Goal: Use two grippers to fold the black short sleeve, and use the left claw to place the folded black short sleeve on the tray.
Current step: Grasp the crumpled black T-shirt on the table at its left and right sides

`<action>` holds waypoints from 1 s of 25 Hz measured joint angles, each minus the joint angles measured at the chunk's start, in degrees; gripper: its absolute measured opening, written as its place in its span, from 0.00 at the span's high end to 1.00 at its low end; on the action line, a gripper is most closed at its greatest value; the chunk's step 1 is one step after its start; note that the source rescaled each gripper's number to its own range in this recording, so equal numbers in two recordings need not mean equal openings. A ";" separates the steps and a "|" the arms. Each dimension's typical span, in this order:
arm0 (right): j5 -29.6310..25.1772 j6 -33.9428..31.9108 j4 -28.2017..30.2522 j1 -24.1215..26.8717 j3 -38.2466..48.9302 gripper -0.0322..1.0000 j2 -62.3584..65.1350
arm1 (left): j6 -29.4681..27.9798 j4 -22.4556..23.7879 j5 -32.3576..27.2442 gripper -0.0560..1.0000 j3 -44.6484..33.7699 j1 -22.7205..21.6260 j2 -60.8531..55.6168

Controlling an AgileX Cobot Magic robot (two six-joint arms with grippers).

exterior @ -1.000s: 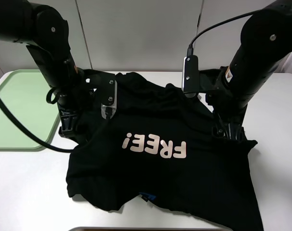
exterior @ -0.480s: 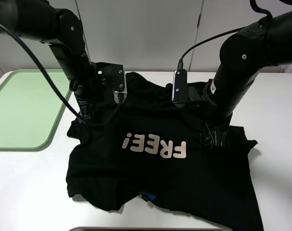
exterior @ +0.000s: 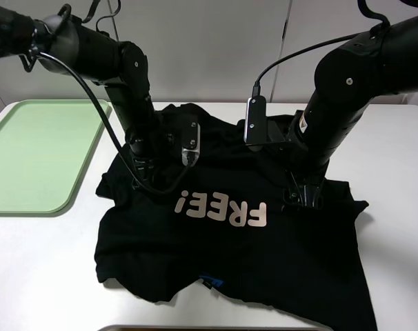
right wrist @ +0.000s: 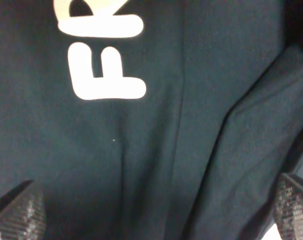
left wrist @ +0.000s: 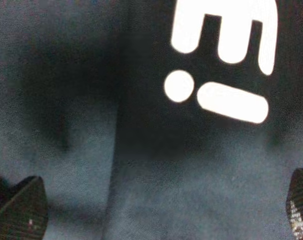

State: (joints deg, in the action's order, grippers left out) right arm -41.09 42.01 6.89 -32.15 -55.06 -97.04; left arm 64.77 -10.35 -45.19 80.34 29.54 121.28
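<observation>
The black short sleeve lies spread on the white table, its pale "FREE!" lettering facing up and a small blue neck label at the near edge. My left gripper hangs open well above the shirt's left part, beside the "!"; the left wrist view shows the left gripper with wide-apart fingertips and only cloth below. My right gripper is open over the shirt's right part, beside the "F". In the right wrist view the right gripper holds nothing over the fabric. The pale green tray sits at the left.
The white table shows bare in front of the tray and at the far right. A grey wall panel stands behind. Cables loop from both arms, the left arm's cable hanging low over the shirt's left edge.
My left arm has swung right, from the shirt's left edge inward toward the "!". The right arm has shifted slightly left and inward. Both grippers stay open.
</observation>
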 joint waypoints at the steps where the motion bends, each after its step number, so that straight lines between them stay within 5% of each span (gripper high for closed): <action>1: 0.00 0.00 0.00 0.00 0.00 0.00 0.00 | 0.27 0.00 0.00 0.05 0.00 0.13 0.47; 25: 5.18 0.18 -0.66 4.14 4.33 0.00 -3.72 | 2.07 1.10 -2.90 0.06 0.00 0.12 3.83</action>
State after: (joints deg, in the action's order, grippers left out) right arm -35.91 42.19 6.23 -28.00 -50.73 -100.76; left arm 66.84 -9.25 -48.09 80.34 29.66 125.11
